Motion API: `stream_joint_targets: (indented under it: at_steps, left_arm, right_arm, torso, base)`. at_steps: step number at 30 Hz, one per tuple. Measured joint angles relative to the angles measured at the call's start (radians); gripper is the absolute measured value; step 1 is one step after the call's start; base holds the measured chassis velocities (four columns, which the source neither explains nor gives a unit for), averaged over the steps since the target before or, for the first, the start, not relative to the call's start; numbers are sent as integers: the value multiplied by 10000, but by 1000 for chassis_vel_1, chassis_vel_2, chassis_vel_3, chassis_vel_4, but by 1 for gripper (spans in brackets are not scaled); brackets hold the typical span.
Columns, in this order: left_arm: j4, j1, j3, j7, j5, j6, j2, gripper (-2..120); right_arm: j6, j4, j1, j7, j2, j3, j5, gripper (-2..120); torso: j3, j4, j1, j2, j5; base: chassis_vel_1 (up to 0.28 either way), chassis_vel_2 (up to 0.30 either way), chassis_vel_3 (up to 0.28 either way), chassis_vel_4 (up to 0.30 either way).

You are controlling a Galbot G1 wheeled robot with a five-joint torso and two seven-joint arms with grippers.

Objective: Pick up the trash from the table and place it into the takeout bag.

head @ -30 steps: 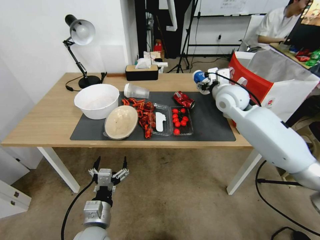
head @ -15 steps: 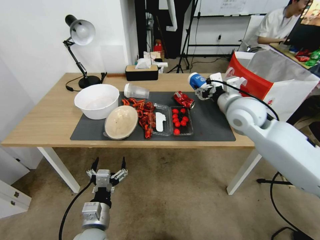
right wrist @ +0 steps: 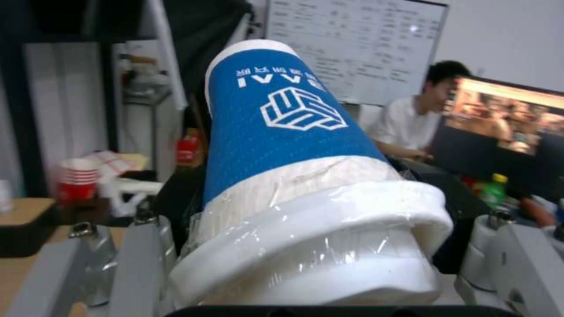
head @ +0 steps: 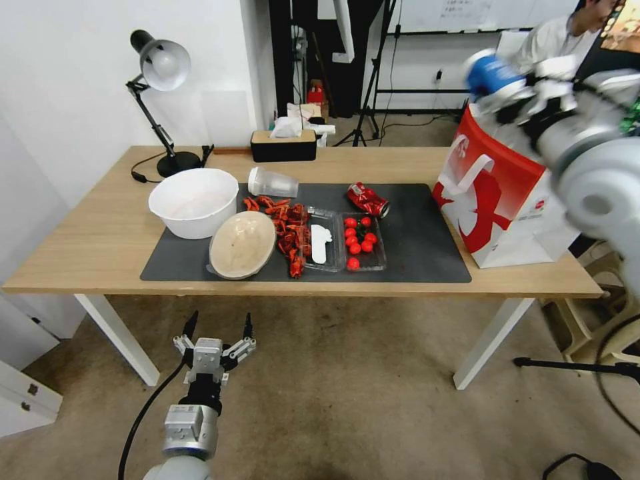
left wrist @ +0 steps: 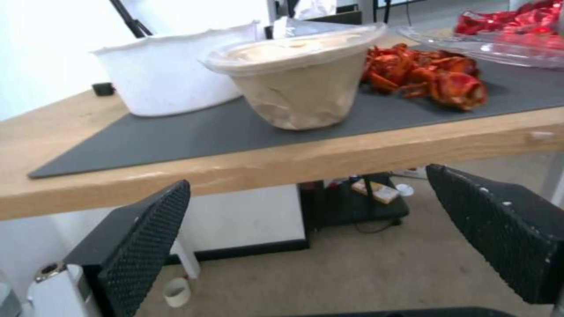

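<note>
One blue-and-white cup (head: 492, 75) is what we carry in our right gripper (head: 527, 90), raised above the open top of the takeout bag (head: 497, 200), which stands at the right end of the table (head: 87, 233). Our head view blurs that grip; our right wrist view fills in the rest, showing the blue-and-white cup (right wrist: 294, 167) lying lengthwise between the grey fingers (right wrist: 135, 259), clamped on both sides, its film-wrapped white lid nearest the camera.

Left of the takeout bag, on the dark grey mat (head: 427, 247), we see the crushed red can (head: 367, 199), then a clear tray of cherry tomatoes (head: 361, 241), a second clear tray (head: 323, 247), a heap of red shells (head: 288, 230), the round beige dish (head: 242, 244) and a white bowl (head: 193, 200). The clear plastic cup (head: 273, 182) lies on its side behind the shells. Farther from the bag stand a black tissue box (head: 283, 144) and a desk lamp (head: 159, 87).

Our left gripper (head: 217, 337) is just in front of the table's front edge, about level with the top, well apart from the bag, its fingers spread. Our left wrist view looks up past the black ribbed pads (left wrist: 141, 246) at the round beige dish (left wrist: 299, 83) from the side, a lidded tub with the white bowl (left wrist: 170, 70) just behind it and the shells (left wrist: 429, 77) beside it.
</note>
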State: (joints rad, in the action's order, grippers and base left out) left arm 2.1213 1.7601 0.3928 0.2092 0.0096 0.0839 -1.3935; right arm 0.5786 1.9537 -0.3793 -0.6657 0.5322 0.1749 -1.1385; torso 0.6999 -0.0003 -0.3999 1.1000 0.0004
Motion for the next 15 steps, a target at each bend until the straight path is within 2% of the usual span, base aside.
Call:
stream_joint_targets:
  at_steps: [11, 14, 15]
  left_arm:
    - [126, 0, -216, -8, -34, -10, 30, 100]
    - [125, -39, -194, -3, -93, -19, 107, 100]
    - [125, -39, -194, -3, -93, -19, 107, 100]
  right_arm:
    - [82, -1264, -288, -31, 174, -7, 76, 65]
    - [84, -1353, -455, -18, 286, 2, 219, 78]
    - [84, -1353, -455, -18, 286, 2, 219, 78]
  torso:
    - [2, 3, 0, -1, -1]
    - [2, 3, 0, -1, -3]
    - [2, 3, 0, -1, -3]
  base:
    - [0, 0, 0, 0]
    - [0, 0, 0, 0]
    - [0, 0, 0, 0]
